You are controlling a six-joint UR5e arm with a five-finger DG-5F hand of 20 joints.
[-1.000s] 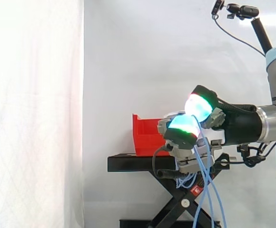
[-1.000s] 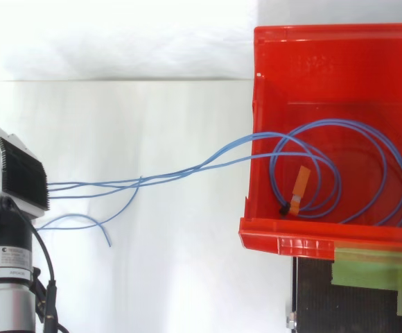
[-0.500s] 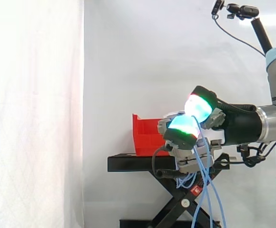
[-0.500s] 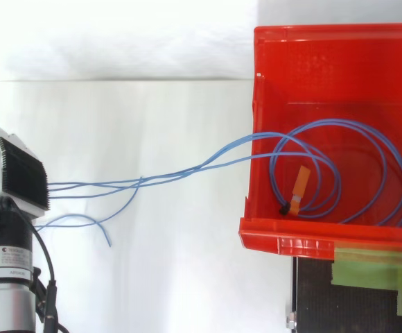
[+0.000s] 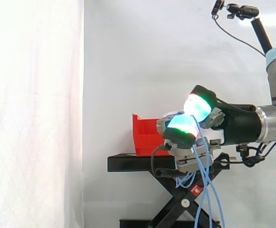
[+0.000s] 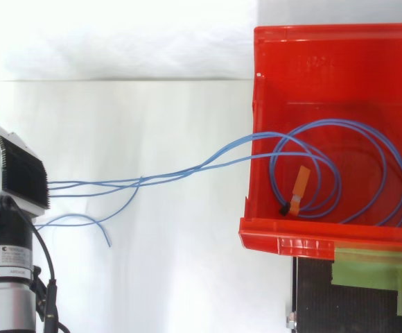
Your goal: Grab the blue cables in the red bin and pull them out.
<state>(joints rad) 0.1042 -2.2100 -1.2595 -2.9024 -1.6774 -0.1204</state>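
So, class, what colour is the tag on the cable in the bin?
The tag is orange, clearest in the top view.

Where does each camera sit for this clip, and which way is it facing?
Side view: beside the work at about its height, looking level across the red bin on the black stand; the arm enters from the right, hand closed on the blue cables.
Top view: overhead, looking down into the bin; the hand sits at the left edge.
Shared: bin, cables, hand.
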